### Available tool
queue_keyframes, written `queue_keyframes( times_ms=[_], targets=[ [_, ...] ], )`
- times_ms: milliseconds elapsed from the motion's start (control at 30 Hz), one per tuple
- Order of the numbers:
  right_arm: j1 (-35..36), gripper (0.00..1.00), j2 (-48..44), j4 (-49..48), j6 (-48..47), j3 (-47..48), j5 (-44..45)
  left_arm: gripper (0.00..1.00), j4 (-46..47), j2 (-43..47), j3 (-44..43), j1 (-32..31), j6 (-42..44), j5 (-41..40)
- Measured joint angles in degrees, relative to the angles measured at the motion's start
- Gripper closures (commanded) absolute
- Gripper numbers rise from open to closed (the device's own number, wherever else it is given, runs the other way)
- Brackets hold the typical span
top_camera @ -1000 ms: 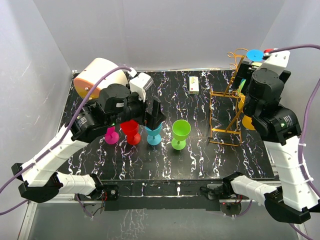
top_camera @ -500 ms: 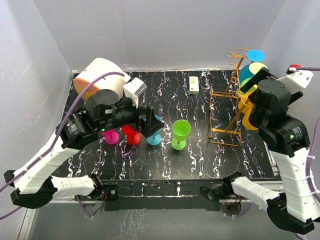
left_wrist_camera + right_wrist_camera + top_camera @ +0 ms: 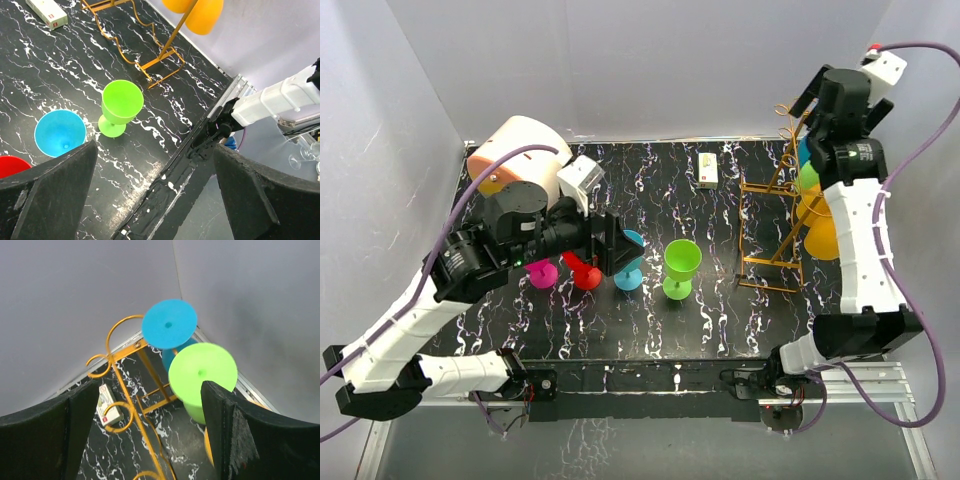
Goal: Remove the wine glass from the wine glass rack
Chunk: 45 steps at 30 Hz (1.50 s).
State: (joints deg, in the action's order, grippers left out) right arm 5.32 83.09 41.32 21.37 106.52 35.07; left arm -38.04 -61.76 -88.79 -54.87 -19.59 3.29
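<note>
1. The right hand (image 3: pixel 150 405) is being held open and empty above the wine glass rack (image 3: pixel 116 358), with nothing being touched by its fingers.
2. Just below it, a green wine glass (image 3: pixel 202 371) and a blue wine glass (image 3: pixel 169 324) are being carried upside down on the rack, feet uppermost.
3. The left hand (image 3: pixel 155 150) is being held wide open and empty over the worktop (image 3: pixel 75 75), well apart from the rack.

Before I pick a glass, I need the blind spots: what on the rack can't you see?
Top view: the right arm partly covers the green glass and orange glasses; how they sit on the rack is hidden.
Left wrist: top edge cuts off the orange glasses' stems.
Right wrist: fingers block them.
</note>
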Motion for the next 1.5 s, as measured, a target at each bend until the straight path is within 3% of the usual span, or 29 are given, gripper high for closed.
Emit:
queue_keyframes(
  times_ms=[267,367,633,933,1500],
  targets=[
    [-19.02,0.19,1.09,-2.86,2.78,0.31,-20.50,0.01,-0.42,-3.17,0.00,0.00,-0.39,-0.81],
    [-24.83,0.24,1.09,-3.61,3.13,0.31,-28.33,0.01,-0.42,-3.78,0.00,0.00,-0.37,-0.92],
    [-29.81,0.32,3.96,-3.72,3.58,1.66,-41.33,0.01,-0.42,-3.85,-0.02,0.00,-0.35,-0.92],
    [-29.70,0.35,9.31,-2.43,2.97,4.09,-44.68,0.01,-0.33,-4.26,-0.02,0.00,-0.37,-0.85],
    [-24.55,0.43,15.17,-0.22,2.54,9.57,-35.82,0.01,-0.20,-5.29,-0.57,0.00,-0.35,-0.85]
  ],
)
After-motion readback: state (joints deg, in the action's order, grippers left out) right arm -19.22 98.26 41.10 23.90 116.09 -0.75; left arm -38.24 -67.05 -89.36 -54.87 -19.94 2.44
